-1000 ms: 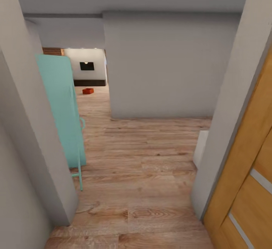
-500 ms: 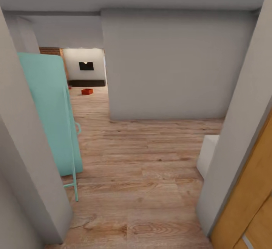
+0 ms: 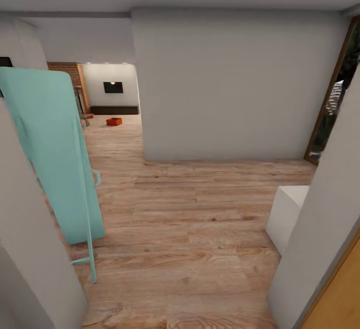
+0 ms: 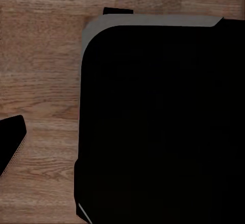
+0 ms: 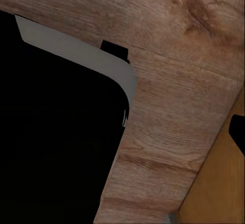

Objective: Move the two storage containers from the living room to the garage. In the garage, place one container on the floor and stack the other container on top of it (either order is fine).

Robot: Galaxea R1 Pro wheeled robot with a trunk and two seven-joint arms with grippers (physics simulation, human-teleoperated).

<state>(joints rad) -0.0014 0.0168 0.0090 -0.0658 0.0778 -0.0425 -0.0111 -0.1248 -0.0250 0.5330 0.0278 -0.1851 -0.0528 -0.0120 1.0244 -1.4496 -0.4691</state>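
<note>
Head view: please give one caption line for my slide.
Wood-floored hallway past a teal panel, one orange-red container on the far room's floor.

Pretty even, soft light in the head view, no hard shadows on the wood floor [image 3: 190, 219]. The far room [image 3: 107, 94] is brighter, with small ceiling spots glowing on its back wall. Whole render looks slightly smeary (edges stretch a bit, walls lean outward). Both wrist views are dim, with big black shapes showing zero detail.
</note>
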